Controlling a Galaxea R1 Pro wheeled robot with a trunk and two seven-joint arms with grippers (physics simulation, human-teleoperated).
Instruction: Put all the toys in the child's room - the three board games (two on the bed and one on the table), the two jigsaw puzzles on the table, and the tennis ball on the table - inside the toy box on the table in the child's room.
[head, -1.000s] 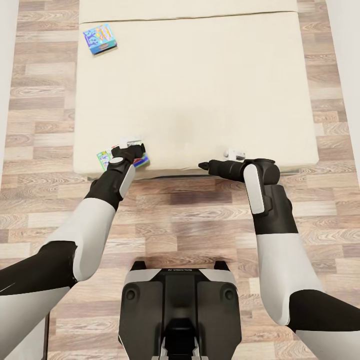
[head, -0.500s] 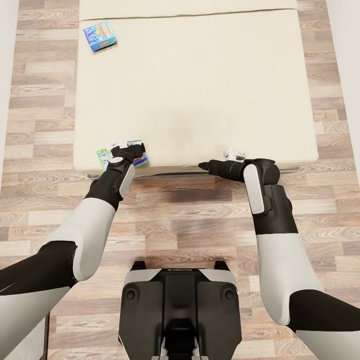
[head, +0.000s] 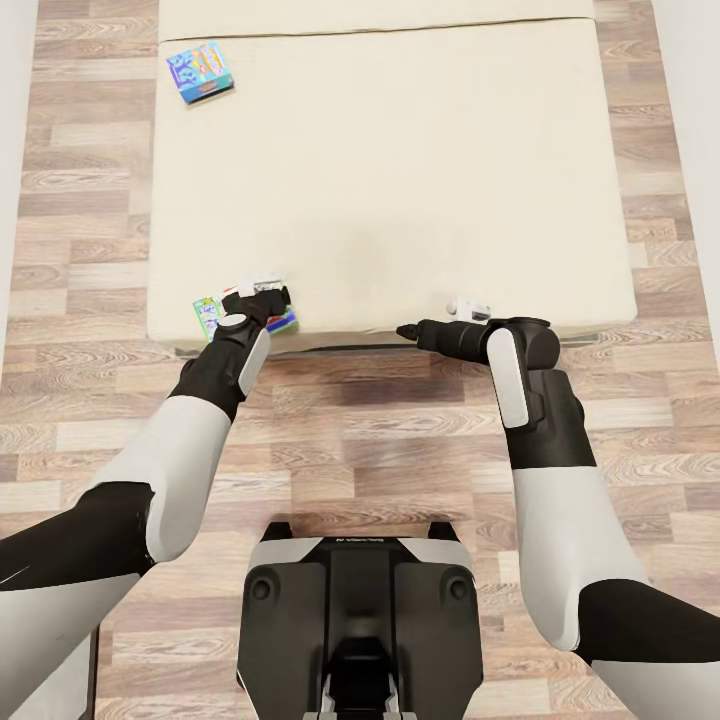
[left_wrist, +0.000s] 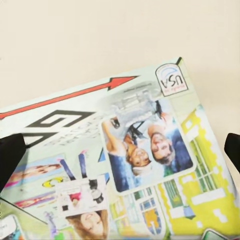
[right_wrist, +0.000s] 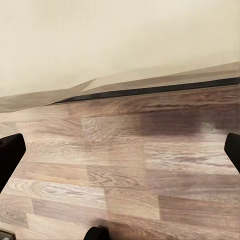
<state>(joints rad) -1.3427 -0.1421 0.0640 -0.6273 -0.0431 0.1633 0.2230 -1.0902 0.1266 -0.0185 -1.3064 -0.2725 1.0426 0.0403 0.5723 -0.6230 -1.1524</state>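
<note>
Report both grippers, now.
Left gripper: open, over the board game at the bed's near edge, holding nothing.
Right gripper: open, empty, over the floor.

Two board games (head: 201, 75) (head: 212, 316), one bed (head: 400, 180)

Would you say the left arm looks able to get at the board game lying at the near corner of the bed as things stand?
Probably yes. The left gripper hangs right over that board game, fingers spread wide to either side of the box. Nothing lies between them, and the cream bed around it is bare.
</note>
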